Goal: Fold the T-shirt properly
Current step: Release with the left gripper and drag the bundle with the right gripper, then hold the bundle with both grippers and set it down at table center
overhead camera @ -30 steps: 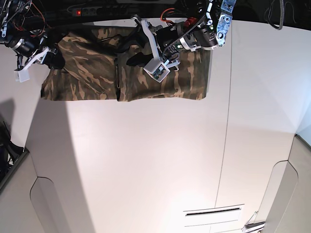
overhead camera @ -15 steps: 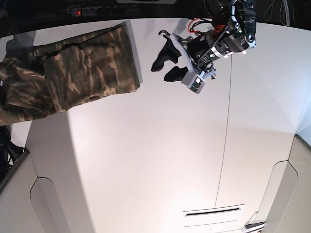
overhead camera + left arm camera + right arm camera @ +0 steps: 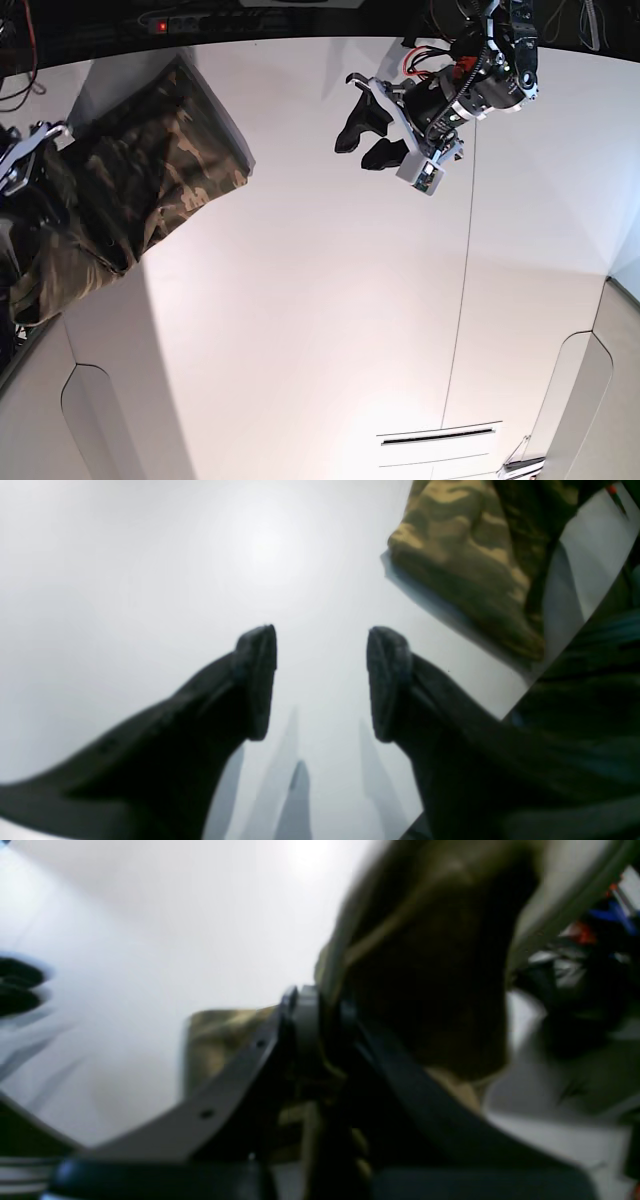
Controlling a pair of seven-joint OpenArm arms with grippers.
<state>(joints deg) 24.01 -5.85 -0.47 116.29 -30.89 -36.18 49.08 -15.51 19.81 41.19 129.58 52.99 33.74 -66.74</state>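
The camouflage T-shirt [image 3: 140,190] lies bunched at the far left of the white table [image 3: 320,320], its lower part trailing toward the left edge. My right gripper [image 3: 322,1007] is shut on a fold of the T-shirt [image 3: 430,970], which fills the view around the fingers. In the base view that arm shows only as a white part [image 3: 25,155] at the left edge. My left gripper [image 3: 362,135] hovers over bare table at the top centre, open and empty. In the left wrist view the left gripper [image 3: 320,680] stands apart from the T-shirt [image 3: 470,565] at upper right.
A dark strip with a power bar and red light [image 3: 162,24] runs along the back. A seam [image 3: 462,300] crosses the table from top to bottom. A narrow slot [image 3: 435,437] sits near the front right. The table drops off at the left edge [image 3: 30,340].
The left gripper has moved from over the shirt off to the right. The right arm has dragged the shirt leftward, from spread along the back to bunched at the left edge.
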